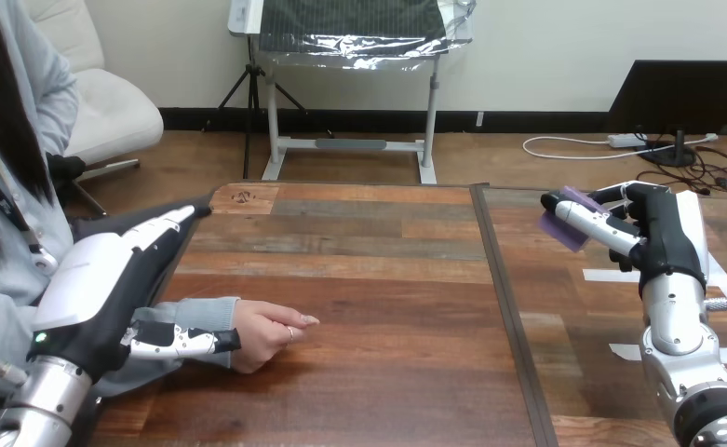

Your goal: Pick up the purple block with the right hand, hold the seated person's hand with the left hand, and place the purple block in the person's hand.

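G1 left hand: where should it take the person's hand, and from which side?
Probably the wrist, just past the sleeve's cuff, coming from the view's left along the forearm. The person's hand lies on the wooden table loosely curled, its fingers pointing to the view's right. A wrist grip would leave the palm free to open for the purple block. The left hand lies right beside that wrist.

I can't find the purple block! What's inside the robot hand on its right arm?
The purple block is in there. The right robot hand has its fingers curled round it. The block's top and bottom edges peek out, but the fingers cover its middle, so that part can't be seen.
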`<state>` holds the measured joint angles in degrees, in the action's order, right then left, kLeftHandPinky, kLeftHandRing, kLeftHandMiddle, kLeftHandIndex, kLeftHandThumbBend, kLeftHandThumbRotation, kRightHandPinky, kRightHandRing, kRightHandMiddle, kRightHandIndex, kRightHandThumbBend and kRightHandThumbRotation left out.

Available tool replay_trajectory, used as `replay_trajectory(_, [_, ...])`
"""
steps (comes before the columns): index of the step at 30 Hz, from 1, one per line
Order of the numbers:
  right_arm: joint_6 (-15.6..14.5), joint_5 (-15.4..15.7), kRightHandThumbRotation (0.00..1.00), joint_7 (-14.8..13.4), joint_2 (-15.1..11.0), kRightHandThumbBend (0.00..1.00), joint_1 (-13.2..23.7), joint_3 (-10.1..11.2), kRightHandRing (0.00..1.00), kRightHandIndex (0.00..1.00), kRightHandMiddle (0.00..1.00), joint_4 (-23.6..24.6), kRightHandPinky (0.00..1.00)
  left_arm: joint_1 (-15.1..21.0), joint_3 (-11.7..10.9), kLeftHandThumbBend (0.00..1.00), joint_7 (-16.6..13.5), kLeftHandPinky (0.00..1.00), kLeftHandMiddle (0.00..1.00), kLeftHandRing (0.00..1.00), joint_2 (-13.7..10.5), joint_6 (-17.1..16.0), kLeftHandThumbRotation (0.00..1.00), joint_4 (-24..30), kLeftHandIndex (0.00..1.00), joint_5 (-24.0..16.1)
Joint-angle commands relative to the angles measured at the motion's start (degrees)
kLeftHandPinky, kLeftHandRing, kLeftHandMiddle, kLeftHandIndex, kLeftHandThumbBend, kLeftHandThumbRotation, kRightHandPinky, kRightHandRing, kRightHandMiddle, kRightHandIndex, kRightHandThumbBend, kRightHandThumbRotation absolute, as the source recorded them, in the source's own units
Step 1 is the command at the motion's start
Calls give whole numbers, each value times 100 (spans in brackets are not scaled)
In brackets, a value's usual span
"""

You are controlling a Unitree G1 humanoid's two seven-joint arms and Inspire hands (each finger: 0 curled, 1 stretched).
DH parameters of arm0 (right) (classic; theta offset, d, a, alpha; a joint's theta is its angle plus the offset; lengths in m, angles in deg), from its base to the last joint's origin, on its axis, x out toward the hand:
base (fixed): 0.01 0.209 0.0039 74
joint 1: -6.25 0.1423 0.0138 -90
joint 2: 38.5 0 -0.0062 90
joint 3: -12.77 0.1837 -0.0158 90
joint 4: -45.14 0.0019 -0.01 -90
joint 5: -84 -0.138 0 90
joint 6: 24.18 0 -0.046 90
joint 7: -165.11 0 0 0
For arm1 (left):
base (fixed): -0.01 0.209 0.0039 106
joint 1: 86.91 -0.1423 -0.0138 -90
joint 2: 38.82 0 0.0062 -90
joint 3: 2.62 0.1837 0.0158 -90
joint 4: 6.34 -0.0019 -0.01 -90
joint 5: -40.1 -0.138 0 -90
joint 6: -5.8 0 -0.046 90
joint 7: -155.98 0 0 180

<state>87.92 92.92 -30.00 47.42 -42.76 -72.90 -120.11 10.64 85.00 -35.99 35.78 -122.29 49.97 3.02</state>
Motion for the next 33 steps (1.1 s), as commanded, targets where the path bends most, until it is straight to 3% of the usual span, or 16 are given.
replay_trajectory(1, [232, -81, 28, -1, -34, 28, 488, 84, 6, 12, 11, 249, 2, 572, 267, 100, 56, 80, 88, 88, -248, 122, 27, -222, 87, -64])
replay_trajectory(19, [310, -92, 32, 49, -28, 27, 485, 95, 6, 12, 11, 333, 2, 1250, 1027, 100, 231, 79, 82, 83, -402, 557, 28, -1136, 82, -356])
replay_trajectory(33, [265, -117, 32, 105, -29, 28, 498, 120, 6, 12, 11, 340, 2, 1751, 1595, 100, -93, 75, 77, 79, -439, 439, 32, -2137, 77, -586])
